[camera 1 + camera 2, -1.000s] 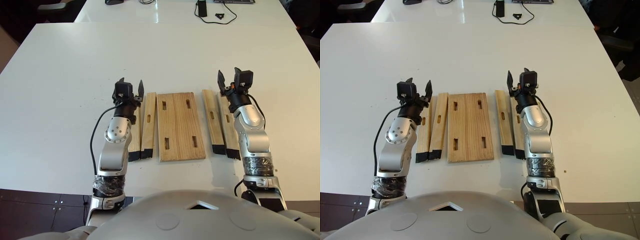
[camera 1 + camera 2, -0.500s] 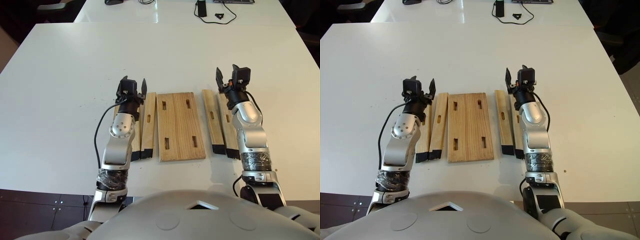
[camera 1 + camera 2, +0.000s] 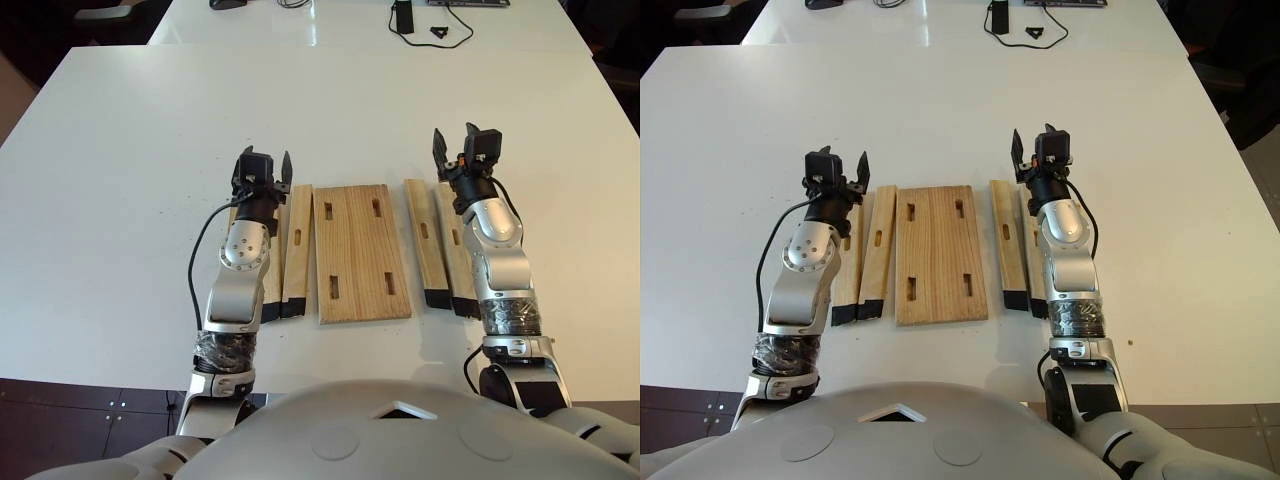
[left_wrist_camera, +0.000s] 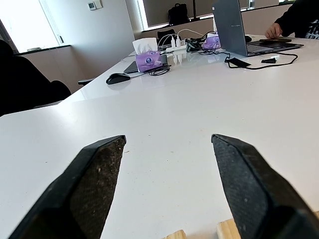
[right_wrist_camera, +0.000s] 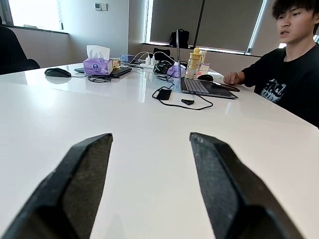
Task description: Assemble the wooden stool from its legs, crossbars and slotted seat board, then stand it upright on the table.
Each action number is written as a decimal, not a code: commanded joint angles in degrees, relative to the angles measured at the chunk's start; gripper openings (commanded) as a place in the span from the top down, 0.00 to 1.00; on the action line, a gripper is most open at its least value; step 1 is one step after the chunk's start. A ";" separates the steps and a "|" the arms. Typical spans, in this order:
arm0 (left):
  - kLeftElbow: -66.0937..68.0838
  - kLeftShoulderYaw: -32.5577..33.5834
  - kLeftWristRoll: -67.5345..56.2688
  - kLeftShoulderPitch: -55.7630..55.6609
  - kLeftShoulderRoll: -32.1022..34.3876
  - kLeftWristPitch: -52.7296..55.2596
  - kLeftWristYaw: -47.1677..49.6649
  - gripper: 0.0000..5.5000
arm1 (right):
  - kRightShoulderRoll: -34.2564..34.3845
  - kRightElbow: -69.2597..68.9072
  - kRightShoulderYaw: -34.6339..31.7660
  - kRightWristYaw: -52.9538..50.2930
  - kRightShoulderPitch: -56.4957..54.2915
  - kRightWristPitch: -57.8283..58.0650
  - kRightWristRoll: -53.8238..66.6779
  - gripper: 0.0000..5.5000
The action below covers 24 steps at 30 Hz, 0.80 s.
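The slotted seat board (image 3: 361,251) lies flat in the middle of the white table (image 3: 150,150). Two wooden legs with dark ends (image 3: 296,250) lie side by side to its left, and two more (image 3: 425,253) to its right. My left gripper (image 3: 264,165) hovers open over the far ends of the left pair. My right gripper (image 3: 455,147) is open above the far end of the right pair. In the left wrist view the fingers (image 4: 94,184) are spread with nothing between them; the right wrist view shows its fingers (image 5: 219,184) likewise apart.
A black cable and small black items (image 3: 425,25) lie on a second table beyond. In the wrist views that table carries a laptop (image 5: 192,82), a tissue box (image 4: 148,59) and a mouse (image 4: 118,78).
Both arms have shifted slightly inward and forward over the leg ends; the left gripper moved right toward the legs. The wooden parts have not moved.
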 commanded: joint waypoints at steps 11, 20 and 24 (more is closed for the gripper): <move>-13.95 1.74 -4.29 8.18 0.83 14.42 -3.43 0.42 | -0.41 -1.30 -0.66 -2.52 2.26 1.33 -1.50 0.52; -38.69 9.44 -9.65 19.20 10.23 40.64 -10.89 0.42 | 0.51 -10.35 -1.66 -5.29 11.61 4.46 -1.88 0.52; -40.33 12.78 -12.27 16.14 12.08 48.38 -12.36 0.42 | 0.68 -11.82 -2.22 -6.45 12.60 5.16 -2.20 0.52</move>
